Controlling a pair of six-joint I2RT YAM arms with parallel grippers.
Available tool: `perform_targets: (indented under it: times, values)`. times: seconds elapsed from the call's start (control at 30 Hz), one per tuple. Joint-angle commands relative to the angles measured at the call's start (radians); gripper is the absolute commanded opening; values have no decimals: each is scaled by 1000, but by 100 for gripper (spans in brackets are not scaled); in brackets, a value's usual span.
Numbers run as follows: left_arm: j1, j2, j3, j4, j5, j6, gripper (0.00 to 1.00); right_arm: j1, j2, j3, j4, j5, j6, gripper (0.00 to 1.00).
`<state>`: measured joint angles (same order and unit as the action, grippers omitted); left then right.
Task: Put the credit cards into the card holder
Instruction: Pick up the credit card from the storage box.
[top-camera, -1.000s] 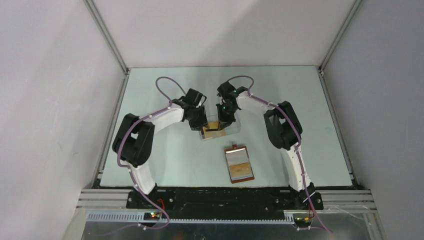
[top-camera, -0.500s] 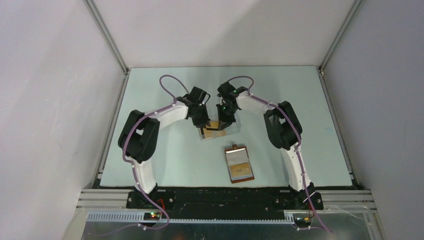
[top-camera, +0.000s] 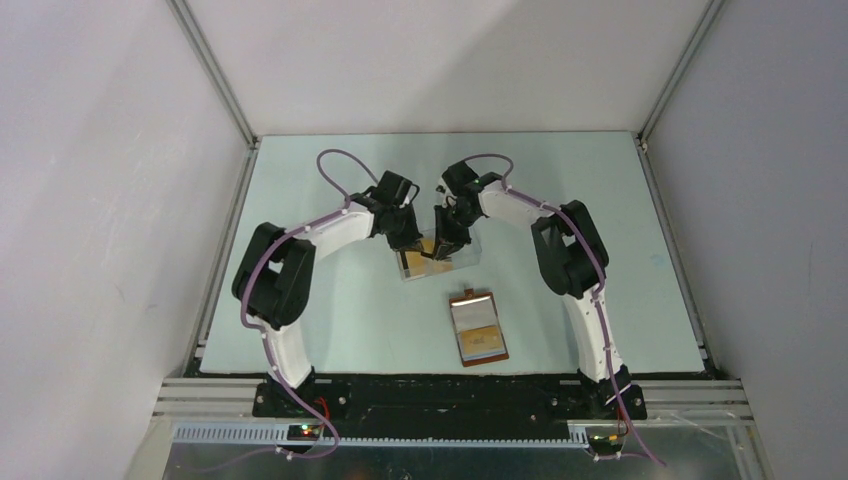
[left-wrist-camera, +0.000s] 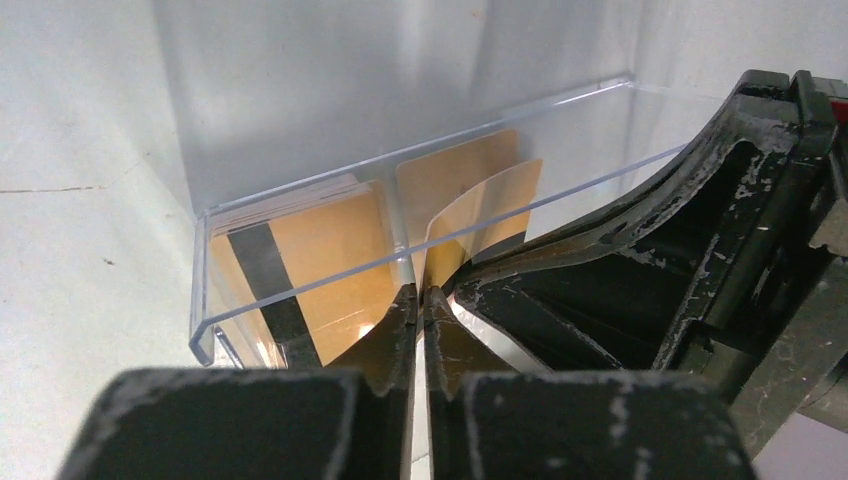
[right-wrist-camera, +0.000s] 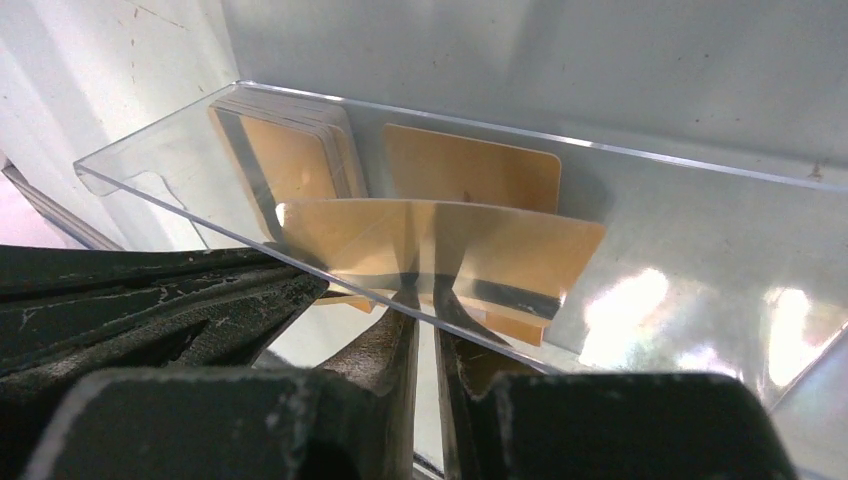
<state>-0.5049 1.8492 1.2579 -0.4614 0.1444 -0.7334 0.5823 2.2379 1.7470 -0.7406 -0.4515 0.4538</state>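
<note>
L gripper (top-camera: 408, 246) & R gripper (top-camera: 446, 246) crowd clear box (top-camera: 462, 256) (walls hem cards (left-wrist-camera: 325, 245)); table (top-camera: 340, 310) open round card holder (top-camera: 477, 328)

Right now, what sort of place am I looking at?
Probably a robot test cell: plain walls on aluminium rails enclose a table, with left arm and right arm bolted at its near edge.

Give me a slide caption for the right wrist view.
Right hand closed at the clear box rim, orange credit cards stacked and loose inside.
</note>
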Motion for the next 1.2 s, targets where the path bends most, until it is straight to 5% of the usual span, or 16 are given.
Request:
perform_targets:
  times: [0.0, 0.53, 0.9, 1.17]
  values:
    - [-8, -46, -7, 81, 71, -19, 1, -6, 8, -23, 43, -14, 15, 15]
    - [-4, -106, -48, 120, 90, -17, 0, -71, -181, -46, -8, -14, -16, 19]
    - [19, -231, -94, 156, 121, -29, 0, -142, -382, -206, 79, -66, -20, 65]
    - [34, -307, -122, 163, 125, -32, 0, -166, -453, -248, 115, -122, -9, 78]
